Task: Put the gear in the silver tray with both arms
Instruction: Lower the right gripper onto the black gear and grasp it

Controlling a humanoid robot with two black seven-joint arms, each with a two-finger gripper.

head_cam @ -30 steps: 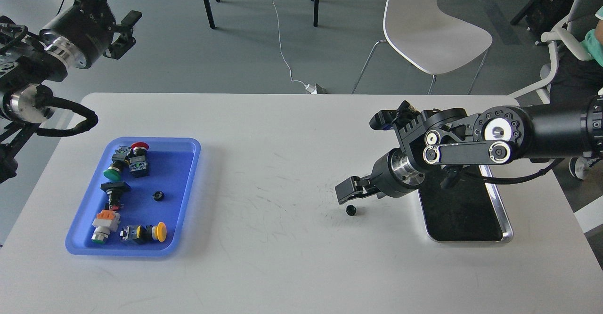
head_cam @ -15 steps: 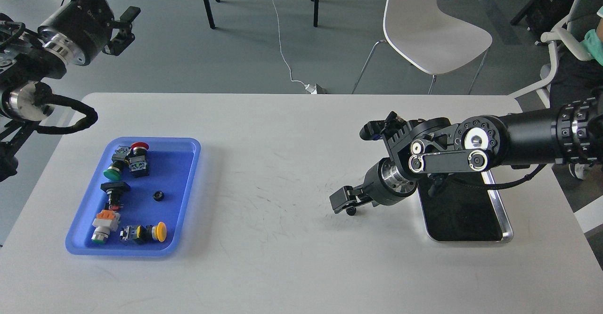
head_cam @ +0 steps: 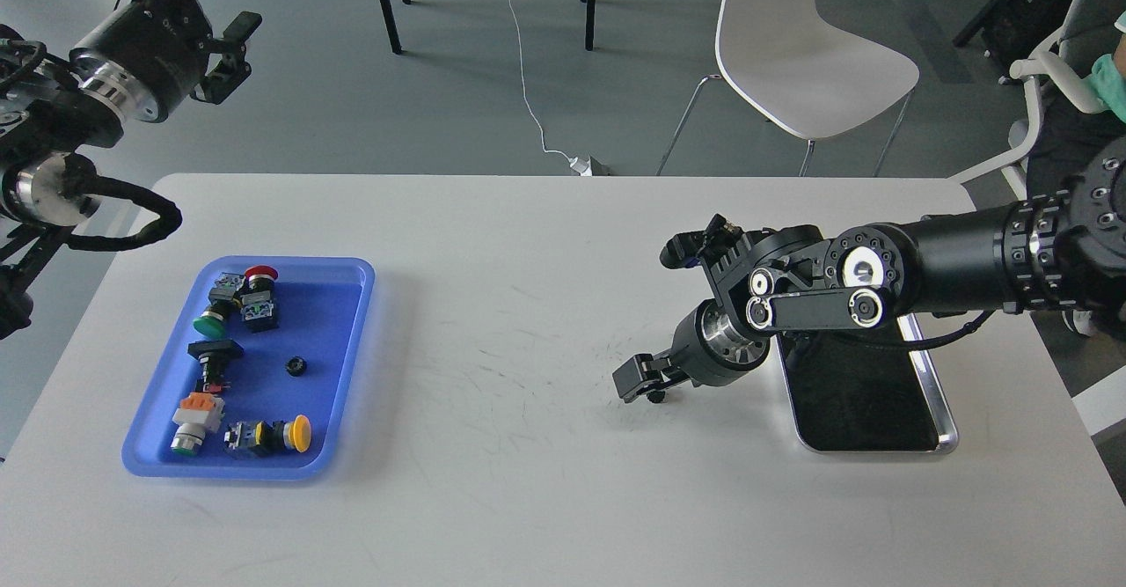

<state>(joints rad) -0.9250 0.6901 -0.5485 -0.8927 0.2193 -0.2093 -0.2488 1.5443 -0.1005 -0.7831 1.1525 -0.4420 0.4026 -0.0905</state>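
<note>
A small black gear point(head_cam: 655, 397) lies on the white table, just left of the silver tray point(head_cam: 948, 418). My right gripper point(head_cam: 639, 381) is lowered right onto it, its fingers straddling or touching the gear, which is mostly hidden beneath them. Whether the jaws have closed on it cannot be made out. The right arm crosses over the silver tray's far end; the tray's dark floor holds nothing visible. My left gripper point(head_cam: 227, 48) hangs high at the upper left, off the table, open and holding nothing. A second small black gear point(head_cam: 296, 364) lies in the blue tray point(head_cam: 354, 367).
The blue plastic tray at the left also holds several push-button switches with red, green, yellow and orange caps. A white chair point(head_cam: 805, 50) stands beyond the table's far edge, and a seated person point(head_cam: 1110, 68) is at the right.
My right gripper moved left and down over the last second, from just above the gear to sitting over it. The left arm stayed practically still.
</note>
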